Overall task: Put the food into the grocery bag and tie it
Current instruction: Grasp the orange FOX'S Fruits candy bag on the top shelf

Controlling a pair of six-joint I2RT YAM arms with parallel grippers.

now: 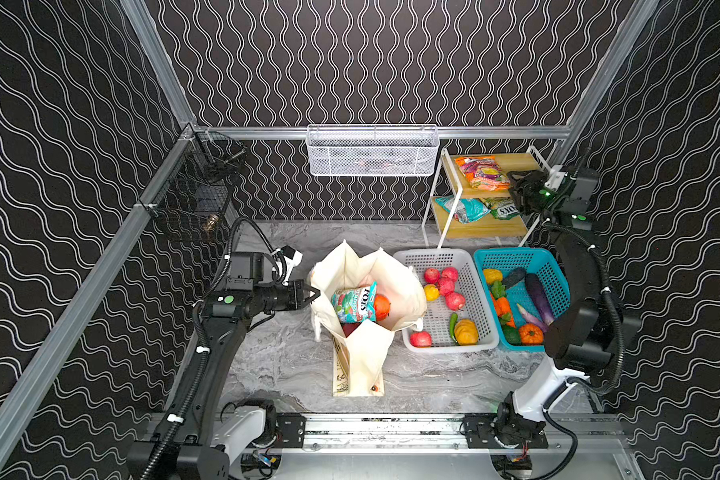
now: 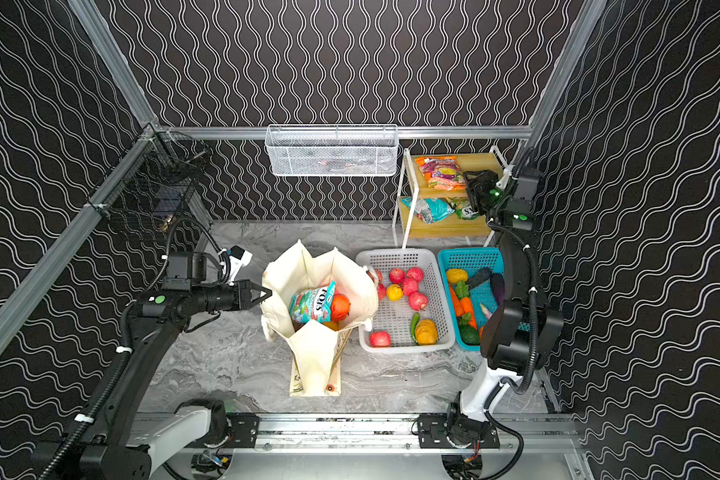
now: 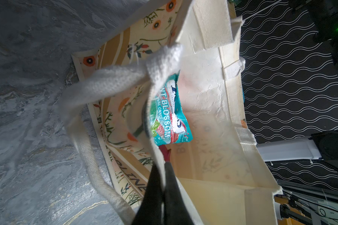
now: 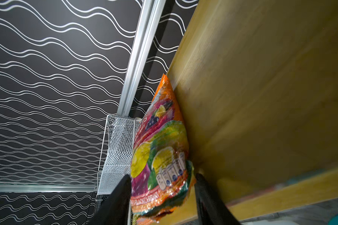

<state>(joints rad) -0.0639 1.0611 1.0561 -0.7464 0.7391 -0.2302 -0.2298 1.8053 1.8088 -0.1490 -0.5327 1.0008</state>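
Bag (image 1: 400,286) stands open, teal packet (image 1: 352,307) inside.
Left gripper (image 1: 314,295) pinches its rim; right gripper (image 4: 162,175) gapes astride orange packet (image 4: 160,146).

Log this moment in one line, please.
left hand: shut on cream flower-print canvas grocery bag | right hand: open around orange snack packet on wooden shelf

Lab rig: aluminium frame (image 1: 375,132), patterned walls (image 1: 59,166)

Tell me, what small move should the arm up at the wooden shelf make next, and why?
Probably close the right gripper on the orange snack packet. Its fingers sit either side of the packet lying on the shelf, not yet pinching it, while the left gripper holds the rim of the grocery bag, ready to receive it.
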